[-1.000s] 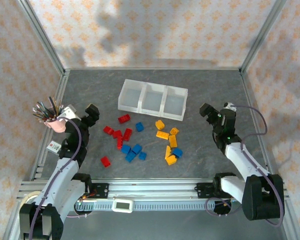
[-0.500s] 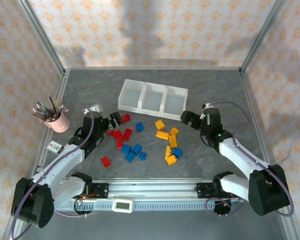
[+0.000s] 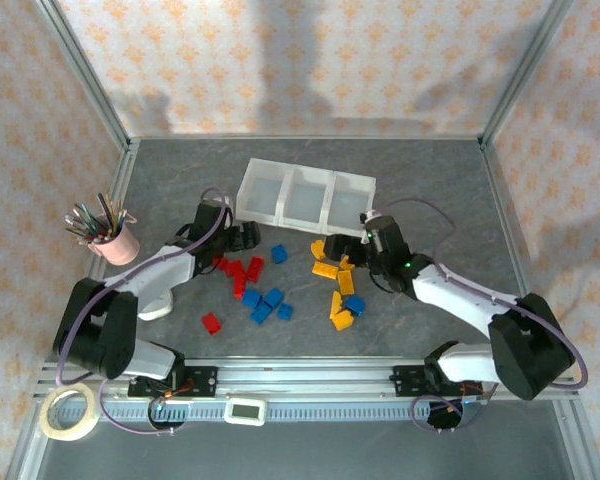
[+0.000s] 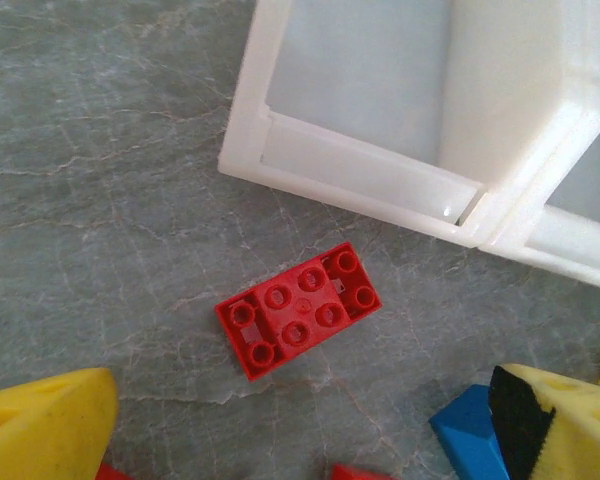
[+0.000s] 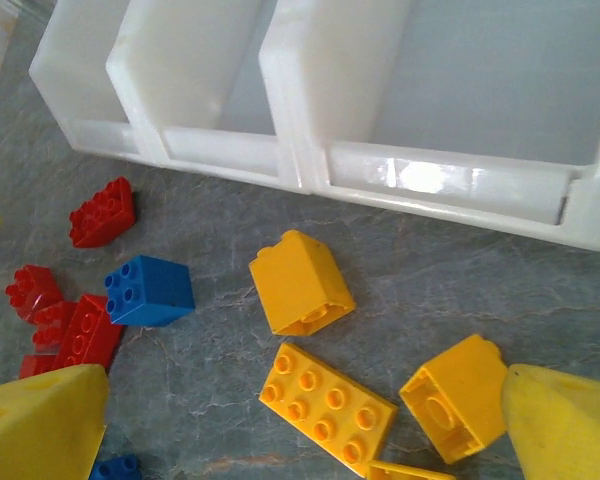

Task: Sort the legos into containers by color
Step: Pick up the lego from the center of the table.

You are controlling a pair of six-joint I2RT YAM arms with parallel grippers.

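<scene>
Left end effector (image 3: 247,238) nearer red lego (image 4: 298,322)

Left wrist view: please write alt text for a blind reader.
A red lego lies studs up on the grey table, close to the white containers but apart from them. The yellow jaws stand open at the lower corners, a blue lego by one.

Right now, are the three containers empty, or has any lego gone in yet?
Empty: from above, all three containers show bare white floors, and the legos lie on the table in front.
</scene>
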